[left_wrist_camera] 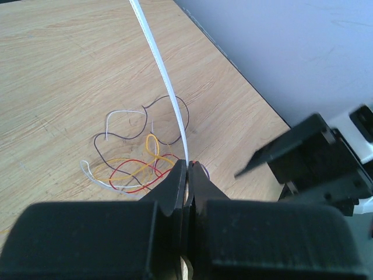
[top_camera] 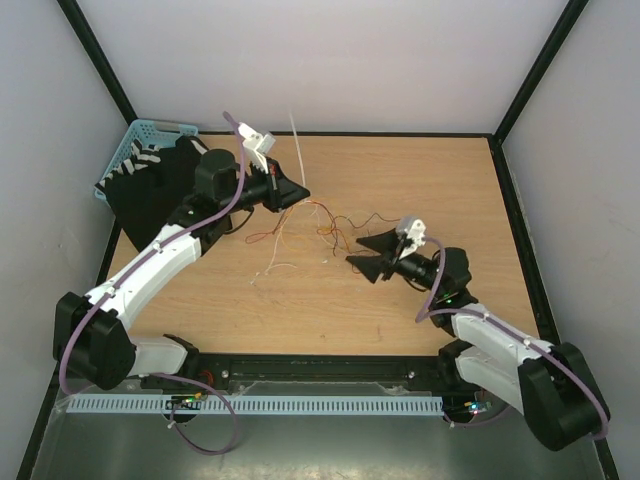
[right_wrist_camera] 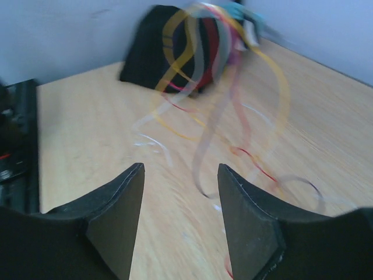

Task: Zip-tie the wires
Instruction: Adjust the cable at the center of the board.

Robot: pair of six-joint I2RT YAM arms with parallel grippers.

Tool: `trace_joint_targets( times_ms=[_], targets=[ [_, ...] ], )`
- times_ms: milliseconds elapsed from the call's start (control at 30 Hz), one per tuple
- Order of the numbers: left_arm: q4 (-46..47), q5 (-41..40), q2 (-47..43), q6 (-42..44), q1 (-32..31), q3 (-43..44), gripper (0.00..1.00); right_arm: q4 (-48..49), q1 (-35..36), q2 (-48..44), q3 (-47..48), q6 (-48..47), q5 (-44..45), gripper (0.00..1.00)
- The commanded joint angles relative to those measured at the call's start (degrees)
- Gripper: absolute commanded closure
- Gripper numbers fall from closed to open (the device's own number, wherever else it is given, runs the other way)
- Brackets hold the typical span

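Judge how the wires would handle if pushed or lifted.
Probably floppy: the wires hang in loose curls in the air. Likely very light, being so thin, so a push may drag the whole tangle. They could snag on each other when lifted.

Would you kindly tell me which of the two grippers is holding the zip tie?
The left gripper: its jaws are shut on the white zip tie, while the right gripper stands open beside the wires.

My table (top_camera: 420, 180) is matt, grained wood; the zip tie (left_wrist_camera: 165, 81) is smooth white plastic; my right gripper (right_wrist_camera: 180, 201) has matt black plastic fingers (right_wrist_camera: 113, 216).
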Motion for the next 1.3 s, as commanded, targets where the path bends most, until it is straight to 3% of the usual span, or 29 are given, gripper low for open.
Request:
trace_joint_targets(
  times_ms=[0,267,467,633,767,1067,1267],
  targets=[
    [1.12,0.42,0.45,-0.24,-0.96,2.41,1.00,18.04,9.03,4.10,0.34,-2.07,-2.26,0.36],
    [1.12,-0.32,1.09,0.12,-2.78,2.82,1.00,23.42,15.11,18.29,6.82,-5.98,2.34,0.44],
    [0.95,-0.37,0.89,0.08,-3.41,3.12,1.00,24.28,16.32,23.85,10.04,-9.72,5.59,0.46],
    [0.94,-0.49,0.49,-0.06,-3.84,3.05,1.00,28.06,16.32,27.37,9.27,-11.45,18.45,0.44],
    [0.93,-0.68,0.60,-0.33,-4.21,3.10,1.00,31.52,16.32,30.74,9.56,-10.97,23.69,0.44],
    [0.86,-1.53,1.01,-0.12,-5.81,3.37,1.00,40.31,16.27,37.90,12.11,-7.62,25.06,0.44],
    [0.85,-1.56,1.95,-0.18,-6.61,3.93,1.00,41.12,16.32,40.21,13.88,-7.54,25.12,0.44]
  ],
)
